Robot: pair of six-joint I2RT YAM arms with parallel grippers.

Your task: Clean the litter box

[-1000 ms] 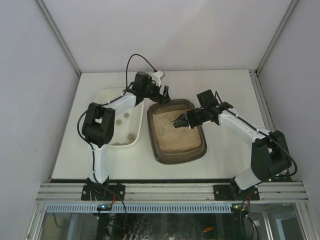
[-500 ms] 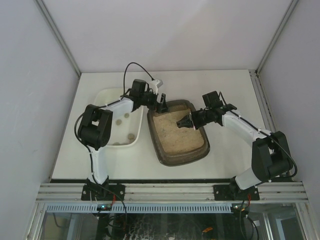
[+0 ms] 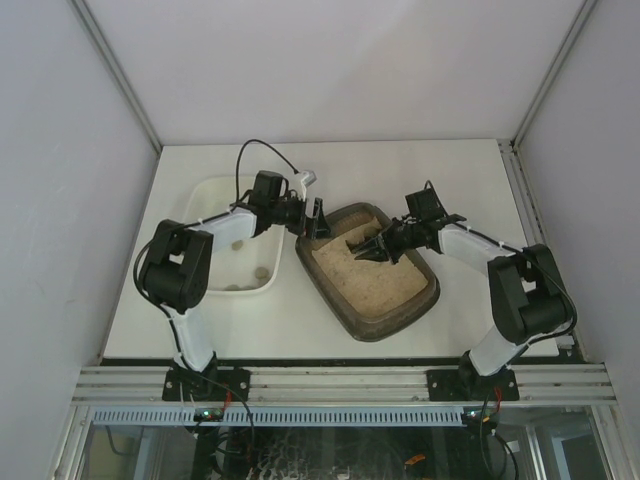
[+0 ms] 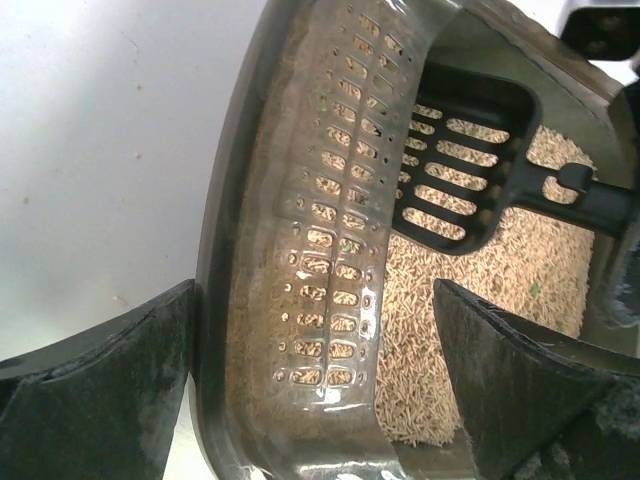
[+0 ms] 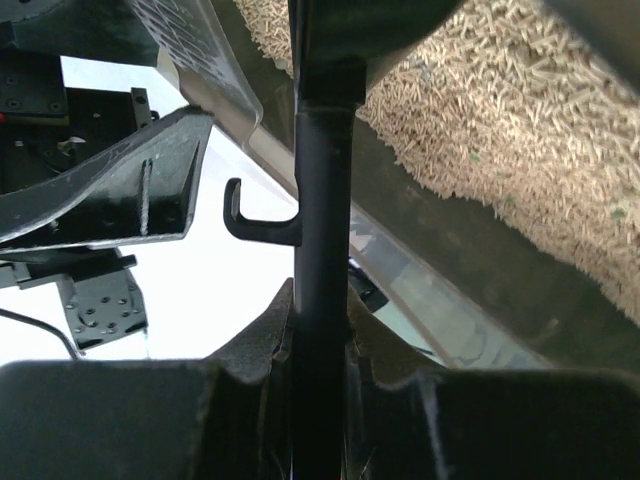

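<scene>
Left fingers stand wide apart, one outside and one inside the wall of the litter box, at its far left corner; if they touch the wall, I cannot tell. Between them the brown translucent wall shows rows of small slot-like marks, and beyond it lies pale beige sand. Right fingers are clamped on the thin black handle of the scoop. Its slotted head rests on the sand just ahead of them, close to the left fingers. Under both pairs of fingers the box sits turned at an angle on the white counter. On the outer side of the left fingers is a white tray with a few small lumps in it. Plain white walls close the counter on three sides, and a metal rail runs along its near edge.
</scene>
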